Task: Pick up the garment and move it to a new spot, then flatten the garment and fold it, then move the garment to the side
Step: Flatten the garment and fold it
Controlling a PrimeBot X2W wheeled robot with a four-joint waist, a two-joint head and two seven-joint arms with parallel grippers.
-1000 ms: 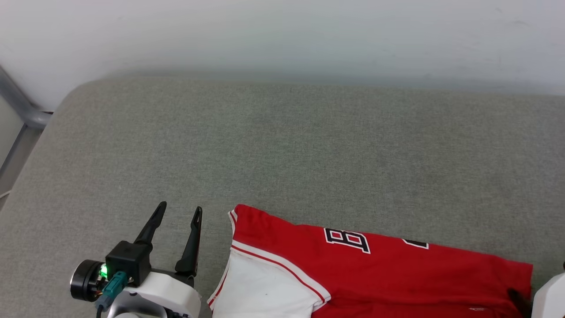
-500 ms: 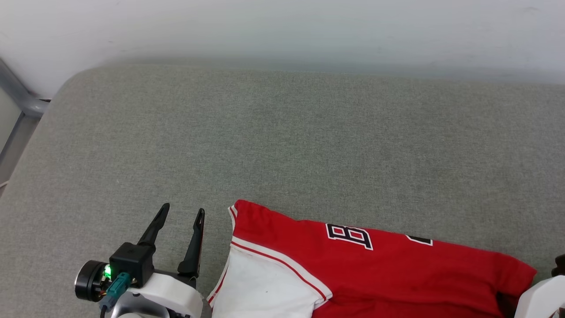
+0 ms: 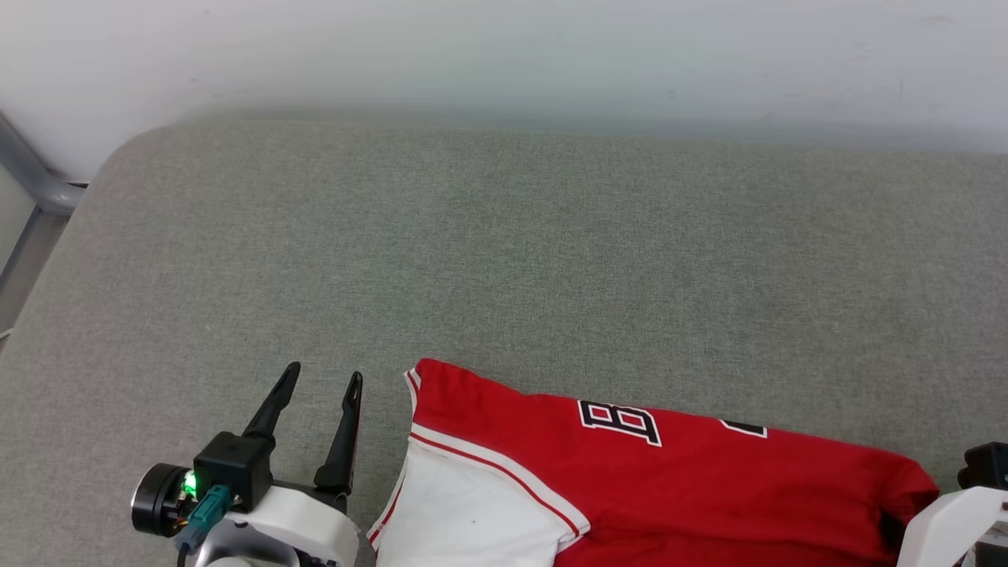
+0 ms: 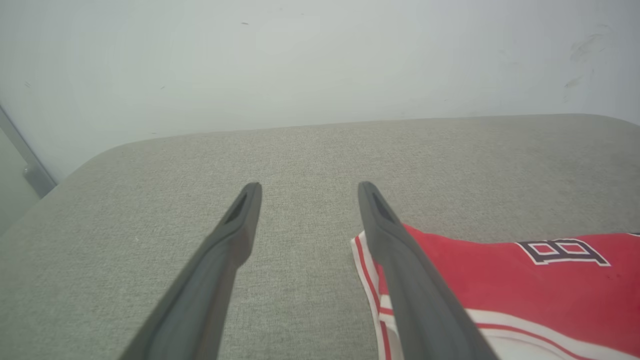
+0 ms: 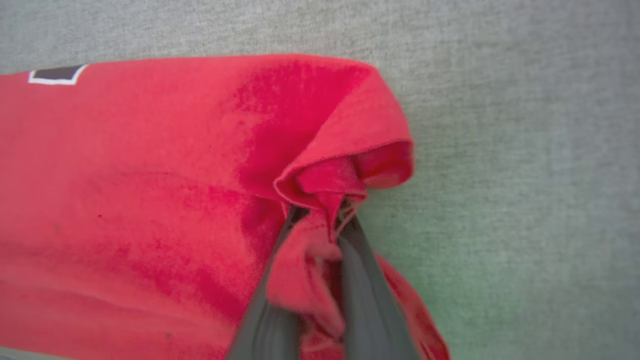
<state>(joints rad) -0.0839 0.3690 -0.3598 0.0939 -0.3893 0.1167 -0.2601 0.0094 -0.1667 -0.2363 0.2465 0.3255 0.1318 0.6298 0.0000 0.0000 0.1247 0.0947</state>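
Observation:
The garment point(image 3: 693, 480), a red jersey shirt with a white sleeve and black-and-white lettering, lies along the near edge of the grey cushion. My left gripper point(image 3: 319, 378) stands open just left of the shirt's striped corner, nothing between its fingers; the left wrist view shows that gripper point(image 4: 305, 187) over bare cushion with the garment point(image 4: 525, 280) to the right. In the right wrist view my right gripper point(image 5: 320, 210) is shut on a bunched fold at the garment's point(image 5: 150, 165) right end, cloth pinched between the fingers. Only the right arm's pale wrist shows in the head view.
The grey cushion point(image 3: 504, 260) stretches wide and bare behind the shirt. A pale wall point(image 3: 504, 55) backs it. At the far left a grey metal frame point(image 3: 31, 189) stands beside the cushion's rounded corner.
My right gripper has shut on the shirt's right end, which is now bunched up and pulled slightly inward. The left gripper has stayed put. The camera shifted slightly.

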